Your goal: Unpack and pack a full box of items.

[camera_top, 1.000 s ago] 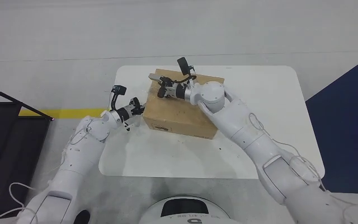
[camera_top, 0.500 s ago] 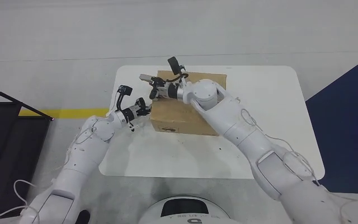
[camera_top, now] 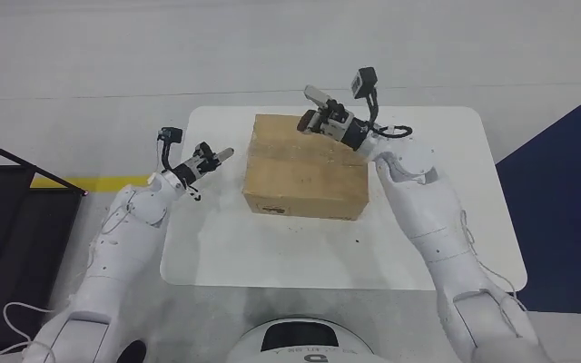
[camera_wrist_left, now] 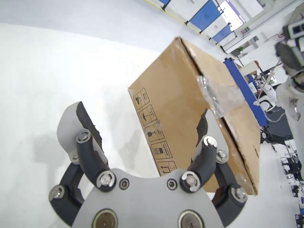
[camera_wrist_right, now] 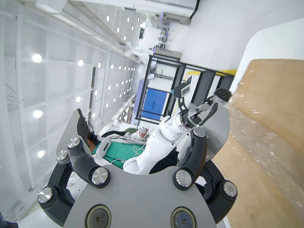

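Note:
A closed brown cardboard box (camera_top: 304, 172) sits on the white table (camera_top: 436, 227), its top seam covered with clear tape (camera_wrist_left: 218, 96). My left gripper (camera_top: 221, 154) hovers open just off the box's left side, nothing between its fingers (camera_wrist_left: 82, 119). In the left wrist view the box (camera_wrist_left: 175, 119) stands close ahead, printed handling symbols on its side. My right gripper (camera_top: 310, 109) is open above the box's far edge, right of the middle. In the right wrist view the taped box top (camera_wrist_right: 268, 124) lies beside the open gripper (camera_wrist_right: 147, 117), and the left gripper (camera_wrist_right: 201, 110) shows farther off.
The table has bare surface in front of the box and to its right. A black frame (camera_top: 27, 181) stands on the floor left of the table, beside a yellow floor line (camera_top: 100, 182).
My right gripper swung from the box's far left corner to the right along the far edge. My left gripper drew back leftward from the box's side. The box turned and shifted slightly right.

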